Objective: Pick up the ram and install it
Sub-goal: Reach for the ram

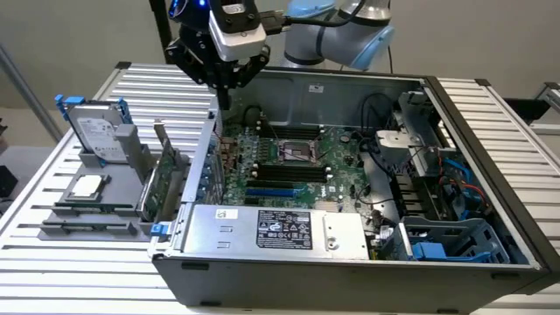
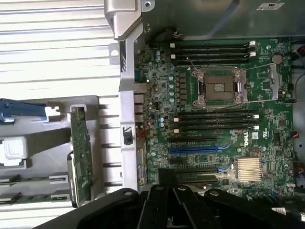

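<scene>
- Grey plastic holder (image 1: pixel 131 231) rests on the white slatted desk (image 1: pixel 79 279) at the exterior view's left, just beside the open computer case (image 1: pixel 350 279).
- The ram (image 1: pixel 86 208) appears as a narrow dark stick lying flat in a slot toward the holder's near end, well apart from the jaws.
- A 2nd stick (image 1: pixel 88 227) of similar shape lies in the next slot, just in front of it.
- The same holder carries a silver hard drive (image 1: pixel 94 131) with blue rails, standing upright at the far end.
- A tall green expansion card (image 1: pixel 166 180) stands on edge next to the case wall.
- A small square silvery part (image 1: pixel 88 186) lies between the drive and the ram.
- The jaws hang from the arm (image 1: pixel 350 33) and point down over the case's far corner at the exterior view's left, above the side wall and clear of the motherboard (image 2: pixel 267 129).
- The black fingers (image 1: pixel 224 88) taper to 1 narrow tip, so the jaws look drawn together, with nothing seen gripped between them.
- In the wrist view the motherboard lies flat in the case, with the processor socket (image 2: pixel 219 88) between 2 banks of black memory slots (image 2: pixel 214 47).
- A silver power supply (image 1: pixel 262 230) with a black label fills the case's near edge in the exterior view.
- A blue drive cage (image 1: pixel 446 246) sits at the near corner on the exterior view's right.
</scene>
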Controlling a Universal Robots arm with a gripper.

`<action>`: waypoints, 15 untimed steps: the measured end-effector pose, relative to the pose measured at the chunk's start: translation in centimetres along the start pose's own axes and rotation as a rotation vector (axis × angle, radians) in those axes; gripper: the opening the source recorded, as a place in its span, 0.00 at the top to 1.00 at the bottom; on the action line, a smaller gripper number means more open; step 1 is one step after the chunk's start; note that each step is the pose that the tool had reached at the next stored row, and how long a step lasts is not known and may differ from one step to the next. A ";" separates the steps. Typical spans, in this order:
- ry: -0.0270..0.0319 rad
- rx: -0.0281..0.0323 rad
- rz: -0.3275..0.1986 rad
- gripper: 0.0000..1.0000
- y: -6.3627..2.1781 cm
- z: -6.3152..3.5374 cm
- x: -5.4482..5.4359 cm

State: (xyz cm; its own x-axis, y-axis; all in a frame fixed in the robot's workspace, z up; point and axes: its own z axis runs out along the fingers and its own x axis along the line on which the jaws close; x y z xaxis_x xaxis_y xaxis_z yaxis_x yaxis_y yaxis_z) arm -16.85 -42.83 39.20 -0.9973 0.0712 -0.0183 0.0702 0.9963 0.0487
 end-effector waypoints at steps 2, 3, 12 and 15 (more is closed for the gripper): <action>0.0000 0.0000 0.000 1.00 -0.39 0.01 0.7; 0.0000 0.0000 0.000 1.00 -0.56 0.02 1.1; 0.0003 0.0009 0.000 1.00 -1.78 0.23 4.8; 0.0003 0.0016 0.000 1.00 -2.14 0.33 6.1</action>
State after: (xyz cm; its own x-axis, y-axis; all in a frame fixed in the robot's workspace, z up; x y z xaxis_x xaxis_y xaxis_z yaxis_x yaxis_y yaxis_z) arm -23.11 -44.50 38.65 -0.9973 0.0712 -0.0180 0.0703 0.9964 0.0471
